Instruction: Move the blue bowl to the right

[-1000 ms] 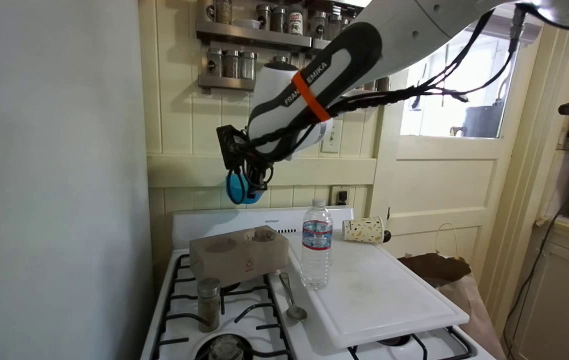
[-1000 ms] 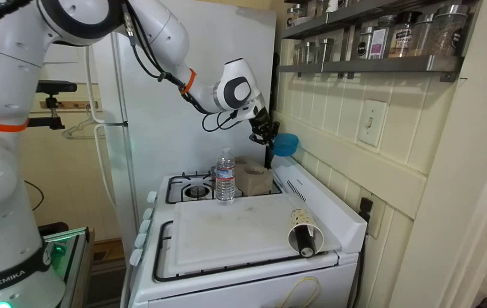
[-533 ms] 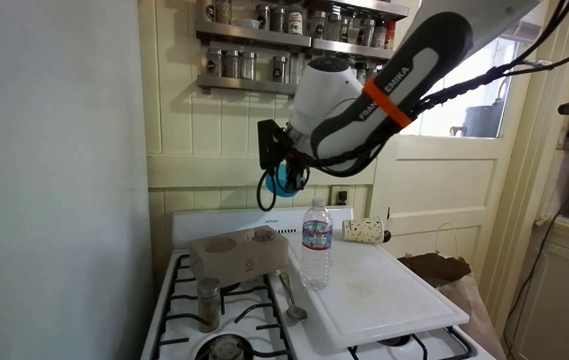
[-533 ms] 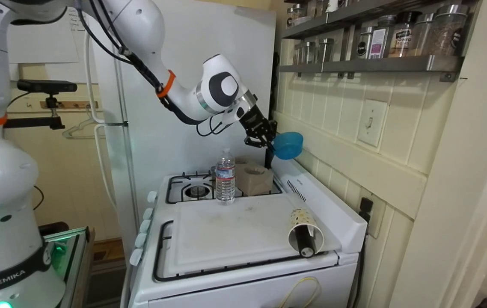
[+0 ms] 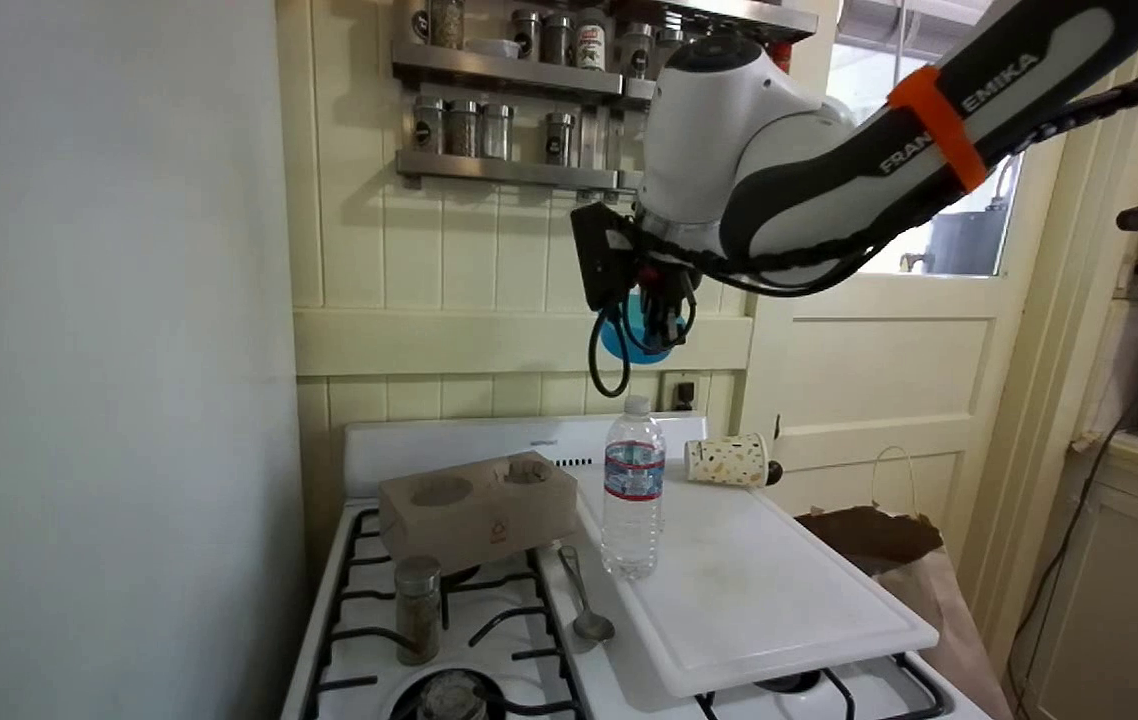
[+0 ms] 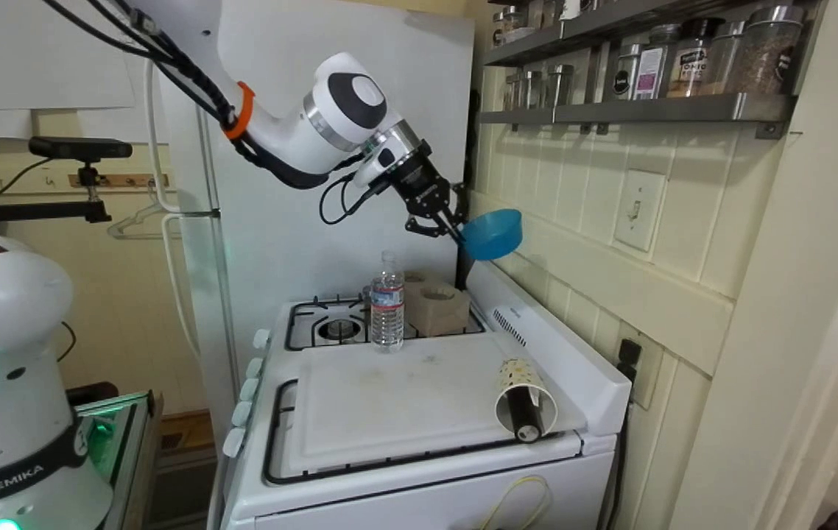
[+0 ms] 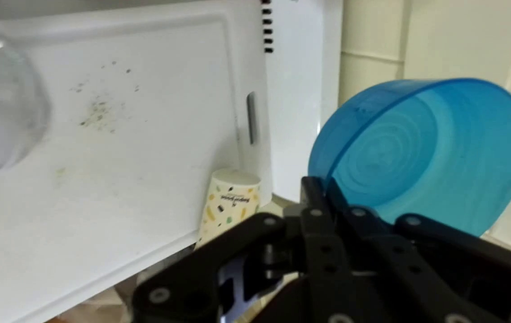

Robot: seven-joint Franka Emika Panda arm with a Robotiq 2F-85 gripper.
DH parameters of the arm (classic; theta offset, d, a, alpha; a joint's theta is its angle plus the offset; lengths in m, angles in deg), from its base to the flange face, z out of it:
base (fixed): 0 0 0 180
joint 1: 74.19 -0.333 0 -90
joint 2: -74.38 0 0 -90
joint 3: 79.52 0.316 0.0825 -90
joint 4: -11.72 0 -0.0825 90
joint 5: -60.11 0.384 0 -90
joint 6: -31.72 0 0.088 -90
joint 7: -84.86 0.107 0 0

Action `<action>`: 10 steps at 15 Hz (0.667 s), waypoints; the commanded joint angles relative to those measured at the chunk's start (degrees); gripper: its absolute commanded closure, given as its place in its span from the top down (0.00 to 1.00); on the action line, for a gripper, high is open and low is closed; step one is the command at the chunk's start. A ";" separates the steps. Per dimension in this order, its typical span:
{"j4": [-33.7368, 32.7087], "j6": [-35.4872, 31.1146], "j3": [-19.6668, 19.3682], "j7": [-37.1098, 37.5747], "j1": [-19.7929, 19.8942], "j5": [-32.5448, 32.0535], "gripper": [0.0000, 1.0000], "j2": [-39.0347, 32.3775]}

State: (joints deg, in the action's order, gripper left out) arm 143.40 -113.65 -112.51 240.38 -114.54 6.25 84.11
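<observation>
The blue bowl (image 6: 494, 234) is held in the air above the stove's back panel, near the wall. My gripper (image 6: 457, 232) is shut on its rim, and the bowl is tilted. In the wrist view the fingertips of my gripper (image 7: 326, 185) pinch the near wall of the blue bowl (image 7: 385, 148), one finger inside and one outside. The bowl looks empty there. In an exterior view the blue bowl (image 5: 641, 352) is partly hidden behind the gripper and its cables.
A water bottle (image 5: 633, 500) stands on the white board (image 5: 769, 590). A patterned paper cup (image 6: 516, 374) lies on its side with a dark object inside. A cardboard holder (image 5: 474, 520), spice jar (image 5: 418, 612) and spoon (image 5: 591, 624) are on the stove. Shelves (image 6: 647, 112) hang above.
My gripper and the bowl have moved right along the wall, past the cardboard holder, and a little upward in the last half second. The gripper stayed shut on the bowl.
</observation>
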 commanded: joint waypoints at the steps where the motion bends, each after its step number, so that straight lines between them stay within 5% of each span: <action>1: 11.74 9.44 16.01 2.93 11.55 2.08 0.01 10.45; 4: 19.52 13.70 28.46 1.18 21.60 12.79 0.01 15.20; 8: 26.05 7.83 34.83 -1.35 29.16 22.27 0.01 18.24; 10: 23.46 9.69 38.59 -3.24 31.85 22.22 0.04 15.54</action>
State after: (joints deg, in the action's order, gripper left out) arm 166.67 -103.00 -78.42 238.93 -87.21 25.97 99.52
